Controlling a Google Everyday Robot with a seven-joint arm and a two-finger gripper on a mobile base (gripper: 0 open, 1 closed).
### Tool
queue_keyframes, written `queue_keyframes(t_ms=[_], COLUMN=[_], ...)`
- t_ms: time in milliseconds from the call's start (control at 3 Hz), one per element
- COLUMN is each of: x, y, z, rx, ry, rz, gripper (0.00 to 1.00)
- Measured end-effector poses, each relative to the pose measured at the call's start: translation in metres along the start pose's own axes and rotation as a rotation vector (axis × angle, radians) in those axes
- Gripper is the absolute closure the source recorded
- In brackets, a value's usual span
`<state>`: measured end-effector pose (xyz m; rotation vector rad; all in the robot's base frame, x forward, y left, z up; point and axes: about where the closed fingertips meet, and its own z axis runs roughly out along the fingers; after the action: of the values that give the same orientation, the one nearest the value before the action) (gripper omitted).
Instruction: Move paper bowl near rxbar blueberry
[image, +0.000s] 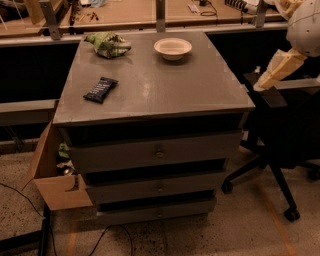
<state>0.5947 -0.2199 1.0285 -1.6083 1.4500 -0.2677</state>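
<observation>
The paper bowl (173, 48) is cream-white and stands upright at the back of the grey cabinet top (165, 90), right of centre. The rxbar blueberry (100, 89) is a dark flat bar with white lettering, lying at the left of the top, nearer the front. My gripper (274, 71) is cream-coloured and hangs off the cabinet's right side, above the chair. It is to the right of the bowl, well apart from it, and holds nothing that shows.
A green and white wrinkly snack bag (108, 44) lies at the back left corner. A black office chair (280, 125) stands right of the cabinet. A cardboard box (52, 175) sits on the floor at the left. A wooden bench (130, 15) runs behind.
</observation>
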Motion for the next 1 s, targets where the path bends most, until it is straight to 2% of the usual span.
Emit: queue_keyframes(t_ms=[333,667,1000], x=[-0.012,-0.014,-0.005], y=[-0.035,-0.036,-0.034], z=[0.039,0.04,0.053], rx=[0.086,0.085,0.093], ry=[-0.135,-0.138,-0.139], rz=[-0.063,-0.053,-0.071], gripper=[0.0,0.0,0.0])
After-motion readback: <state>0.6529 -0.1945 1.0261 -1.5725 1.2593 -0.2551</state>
